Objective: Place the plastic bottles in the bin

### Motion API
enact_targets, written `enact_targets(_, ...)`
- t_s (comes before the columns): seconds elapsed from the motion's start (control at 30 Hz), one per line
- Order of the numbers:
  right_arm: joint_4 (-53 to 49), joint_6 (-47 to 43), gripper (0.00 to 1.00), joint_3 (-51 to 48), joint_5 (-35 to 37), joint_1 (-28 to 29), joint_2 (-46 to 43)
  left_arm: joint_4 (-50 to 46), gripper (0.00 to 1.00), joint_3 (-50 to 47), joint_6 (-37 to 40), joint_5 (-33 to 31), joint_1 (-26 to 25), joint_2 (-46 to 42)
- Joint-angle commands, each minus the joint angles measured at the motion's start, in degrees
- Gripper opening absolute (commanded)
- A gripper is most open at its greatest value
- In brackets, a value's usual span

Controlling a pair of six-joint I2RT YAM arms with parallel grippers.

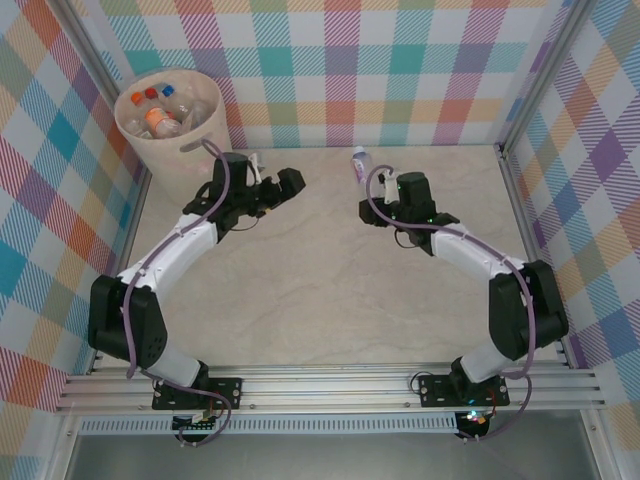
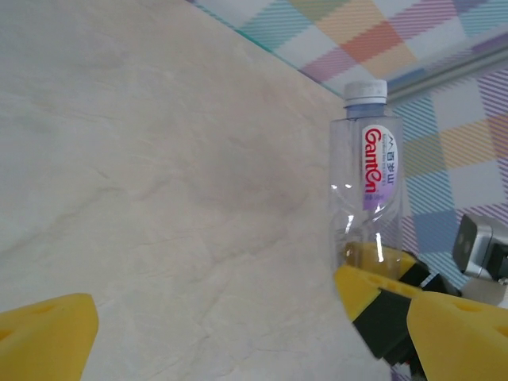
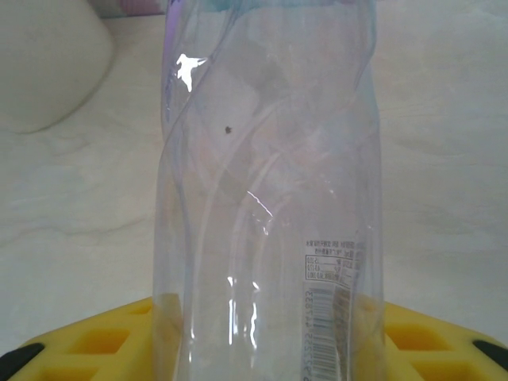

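The right gripper is closed partway on 1 clear bottle. Its 2 yellow fingers press the lower body from either side, and the thin plastic looks slightly dented where the light catches it. This bottle is well to the right of the bin, at about the same depth near the back wall. The fingers hide its base, so I cannot tell whether it touches the marbled table. In the left wrist view it stands cap-up, with a white cap, a pale neck band and a white label bearing red lettering over a purple patch. The right wrist view shows small print and a barcode low on its side, with the bin a cream blur at the upper left. The left gripper is spread fully wide and holds nothing, its yellow pads well apart over bare table. It hangs just to the right of the bin and a little nearer the arm bases, between the bin and the held bottle. Inside the bin lie several bottles, showing red and blue caps and 1 orange label.
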Motion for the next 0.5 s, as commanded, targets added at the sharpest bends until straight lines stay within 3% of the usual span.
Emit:
enact_targets(0.0,6.4,5.7,0.40,-2.4,-6.0,1.7,-2.9,7.5,1.00,2.6,-3.1,7.7,-1.5,2.6)
enact_targets(0.23,12.9,11.3,0.42,-6.1,-10.7,5.6,-4.7,15.1,1.00,3.2,-3.7,10.9,-5.1,5.2)
enact_targets(0.47,19.6,13.9,0.42,-6.8,-15.6,7.7,-3.7,10.4,1.00,6.5,-1.8,4.2,-6.7,7.5)
